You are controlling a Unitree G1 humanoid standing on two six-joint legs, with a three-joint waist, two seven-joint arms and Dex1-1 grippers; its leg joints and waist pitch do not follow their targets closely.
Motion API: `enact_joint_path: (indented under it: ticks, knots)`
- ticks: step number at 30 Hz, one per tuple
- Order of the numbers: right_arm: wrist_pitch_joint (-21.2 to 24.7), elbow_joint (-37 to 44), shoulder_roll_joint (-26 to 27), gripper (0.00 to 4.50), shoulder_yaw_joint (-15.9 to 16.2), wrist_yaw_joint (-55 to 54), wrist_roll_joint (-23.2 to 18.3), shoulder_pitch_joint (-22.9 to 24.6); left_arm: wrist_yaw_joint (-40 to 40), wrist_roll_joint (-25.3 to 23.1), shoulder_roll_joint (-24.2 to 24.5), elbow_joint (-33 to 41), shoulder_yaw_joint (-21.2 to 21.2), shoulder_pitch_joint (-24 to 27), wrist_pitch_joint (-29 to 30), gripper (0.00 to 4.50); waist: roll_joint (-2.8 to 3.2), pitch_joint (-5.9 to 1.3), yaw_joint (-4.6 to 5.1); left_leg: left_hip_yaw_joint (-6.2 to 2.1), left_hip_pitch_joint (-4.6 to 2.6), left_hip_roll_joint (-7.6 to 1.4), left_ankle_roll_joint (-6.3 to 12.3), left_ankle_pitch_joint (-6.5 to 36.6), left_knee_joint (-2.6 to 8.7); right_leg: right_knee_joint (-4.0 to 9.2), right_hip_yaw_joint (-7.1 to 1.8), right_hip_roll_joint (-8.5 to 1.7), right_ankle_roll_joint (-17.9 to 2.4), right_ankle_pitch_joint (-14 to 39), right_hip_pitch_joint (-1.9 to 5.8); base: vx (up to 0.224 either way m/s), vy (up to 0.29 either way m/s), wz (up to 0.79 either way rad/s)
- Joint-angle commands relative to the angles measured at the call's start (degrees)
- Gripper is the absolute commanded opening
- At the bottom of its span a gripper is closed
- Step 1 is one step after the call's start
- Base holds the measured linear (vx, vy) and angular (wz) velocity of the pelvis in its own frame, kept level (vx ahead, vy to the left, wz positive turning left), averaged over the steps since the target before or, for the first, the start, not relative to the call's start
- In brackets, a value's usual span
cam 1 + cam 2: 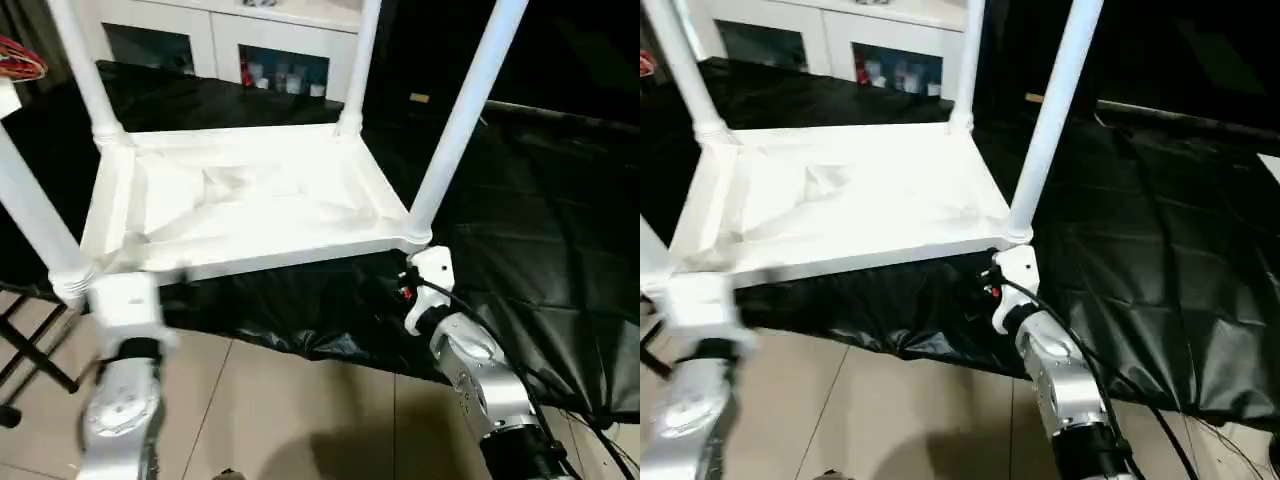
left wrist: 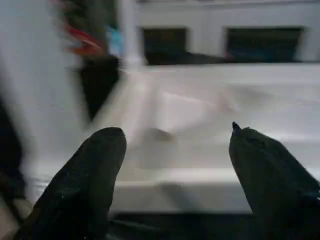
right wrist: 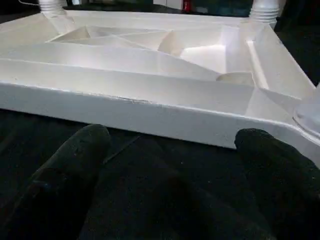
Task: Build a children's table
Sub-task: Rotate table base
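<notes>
The jaws of the right gripper stood spread, holding nothing, poised just short of the near rim of the children's table. The jaws of the left gripper were likewise spread and empty, facing the same rim close to the near left corner.

The children's table lay upside down on the black-covered surface, its near edge at the surface's front edge. All four legs appeared seated in the corner sockets and pointed upward: the near right leg, the far right leg, the far left leg and the near left leg.

Handling, as a judgement: the moulded plastic should be light and fairly stiff, the ribs bracing the top. Its smooth skin would likely be slippery under the jaws. The long legs would act as levers, so loading them sideways could work them loose from their sockets. The better hold would be the rim wall, one gripper near each near corner.

Appearance: all white, a rectangular top with a raised rim, diagonal ribs across the underside, ringed collars at the sockets, and tapered tubular legs.
</notes>
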State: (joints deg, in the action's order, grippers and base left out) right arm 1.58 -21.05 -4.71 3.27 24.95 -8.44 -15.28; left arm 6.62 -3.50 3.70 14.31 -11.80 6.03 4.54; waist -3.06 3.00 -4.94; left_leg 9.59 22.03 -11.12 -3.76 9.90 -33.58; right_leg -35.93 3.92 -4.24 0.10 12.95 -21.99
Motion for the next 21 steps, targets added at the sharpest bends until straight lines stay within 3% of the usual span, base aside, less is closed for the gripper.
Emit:
enact_joint_path:
  ticks: [1, 5, 7, 9, 11, 14, 17, 19, 20, 21]
  knots:
    - [-0.57, 0.31, -0.20, 4.50, 0.14, 0.49, -0.35, 0.36, 2.66, -1.81, -0.76, 1.85, -0.92, 0.70, -1.57, 4.16, 0.44, -2.94, -0.06, -0.63, -0.89, -2.57, 1.21, 14.00, 4.36, 4.76, -2.93, -3.48, -7.95, 5.24, 1.98, 0.000, 0.000, 0.00]
    - [-0.58, 0.38, -0.14, 4.50, 0.32, 1.12, -0.25, 0.38, 4.25, -2.06, -1.91, 3.93, -1.58, 1.97, -3.27, 4.38, 0.33, -2.81, -0.20, -0.64, -0.98, -2.60, 0.28, 16.34, 4.50, 5.17, -3.05, -3.51, -6.95, 8.98, 1.64, 0.000, 0.000, 0.00]
    - [-0.62, 0.19, 0.02, 4.50, 0.49, 1.40, -0.26, 0.25, 6.12, -3.40, -2.18, 4.17, -2.05, 1.86, -3.95, 4.38, -0.16, -2.73, -0.21, -0.64, -0.91, -2.63, 0.13, 17.42, 4.57, 5.35, -3.08, -3.47, -6.41, 10.35, 1.53, 0.000, 0.000, 0.00]
    - [-0.59, 0.15, 0.16, 4.50, 0.62, 1.64, -0.40, 0.18, 6.67, -3.69, -2.00, 3.70, -2.42, 1.39, -3.96, 4.38, 0.10, -2.81, -0.38, -0.67, -1.08, -2.61, 0.03, 17.44, 4.56, 5.36, -3.11, -3.49, -6.11, 10.58, 1.38, 0.000, 0.000, 0.00]
    - [-0.48, 0.25, 0.32, 4.50, 0.91, 2.32, -0.65, 0.01, 6.42, -3.43, -0.69, 1.64, -3.22, -0.17, -3.55, 4.38, -0.15, -2.78, -0.23, -0.73, -0.95, -2.53, -0.14, 17.72, 4.64, 5.39, -3.04, -3.42, -5.77, 10.96, 1.40, 0.000, 0.000, 0.00]
    - [0.47, 0.62, 0.51, 4.50, 1.49, 4.09, -1.43, -0.23, 4.95, -1.04, 2.20, -3.30, -5.74, -4.08, -2.80, 4.38, 0.04, -2.83, -0.23, -0.97, -1.09, -2.37, -0.76, 19.07, 4.81, 5.46, -3.00, -3.44, -5.29, 12.38, 1.24, 0.000, 0.000, 0.00]
    - [0.82, 1.20, 0.59, 4.50, 1.64, 5.42, -2.30, -0.03, 4.45, -0.47, 3.37, -5.10, -6.57, -5.35, -3.27, 4.38, 0.10, -3.09, -0.11, -1.05, -0.96, -2.58, -1.24, 17.35, 4.82, 4.99, -2.95, -3.43, -6.31, 8.61, 1.47, 0.000, 0.000, 0.00]
    - [3.08, 4.75, -0.17, 4.50, 3.38, 12.91, -6.17, 1.37, -0.52, 3.66, 7.37, -12.45, -8.42, -9.78, -4.24, 4.38, 0.06, -3.07, -0.31, -0.78, -1.18, -2.08, -0.35, 17.57, 4.61, 5.25, -3.04, -3.34, -6.37, 8.43, 1.31, 0.000, 0.000, 0.00]
    - [3.67, 6.01, -0.66, 4.50, 4.17, 15.51, -7.27, 1.87, -1.63, 4.16, 8.75, -14.76, -8.76, -11.09, -4.50, 4.38, 0.29, -3.26, -0.76, -0.75, -1.78, -1.92, 0.22, 18.18, 4.47, 5.37, -3.13, -3.18, -5.45, 9.25, 1.03, 0.000, 0.000, 0.00]
    - [4.18, 6.97, -1.12, 4.50, 4.83, 17.52, -8.07, 2.23, -2.38, 4.42, 9.67, -16.38, -8.91, -11.99, -4.72, 4.38, 0.23, -3.25, -0.55, -1.14, -1.14, -2.28, 0.16, 16.57, 4.90, 5.05, -3.03, -3.39, -5.43, 7.04, 1.63, 0.000, 0.000, 0.00]
